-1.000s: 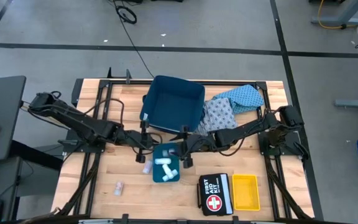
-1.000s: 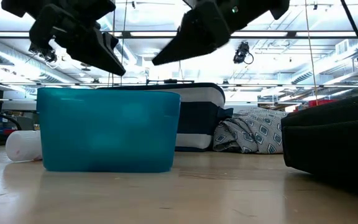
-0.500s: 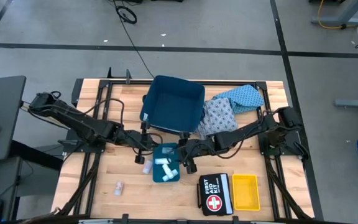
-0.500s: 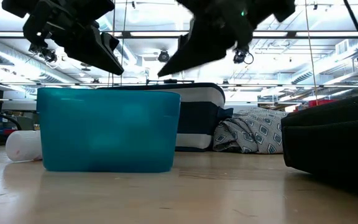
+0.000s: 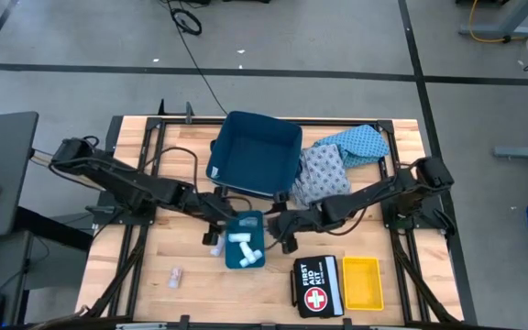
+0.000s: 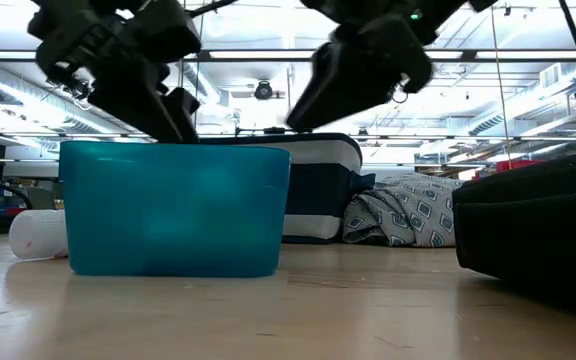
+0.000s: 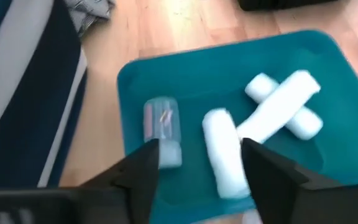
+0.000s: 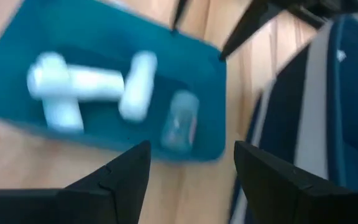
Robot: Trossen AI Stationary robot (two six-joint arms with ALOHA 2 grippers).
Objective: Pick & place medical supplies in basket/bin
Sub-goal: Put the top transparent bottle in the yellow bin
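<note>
A small teal bin [image 5: 244, 240] on the table holds three white rolls [image 7: 278, 102] and a clear-wrapped roll [image 7: 162, 124], all lying on its floor. My left gripper [image 7: 197, 149] hangs open just above the bin's far-left corner [image 5: 220, 223], with the clear-wrapped roll below its fingers. My right gripper [image 8: 191, 149] stands open above the bin's right side [image 5: 282, 234], with nothing between its fingers. Another white roll [image 5: 216, 246] lies on the table left of the bin, and a tiny pale packet [image 5: 175, 275] sits near the front. Two patterned cloths [image 5: 337, 156] lie at the far right.
A large dark-blue basket [image 5: 255, 153] stands behind the teal bin, with the cloths leaning on its right wall. A black first aid kit [image 5: 317, 286] and a yellow tray [image 5: 361, 282] sit at the near right. Bare wood shows at the near left.
My left gripper has moved down, tipping to point down over the teal bin's far-left corner. My right gripper has drawn back toward the table's right and near edges.
</note>
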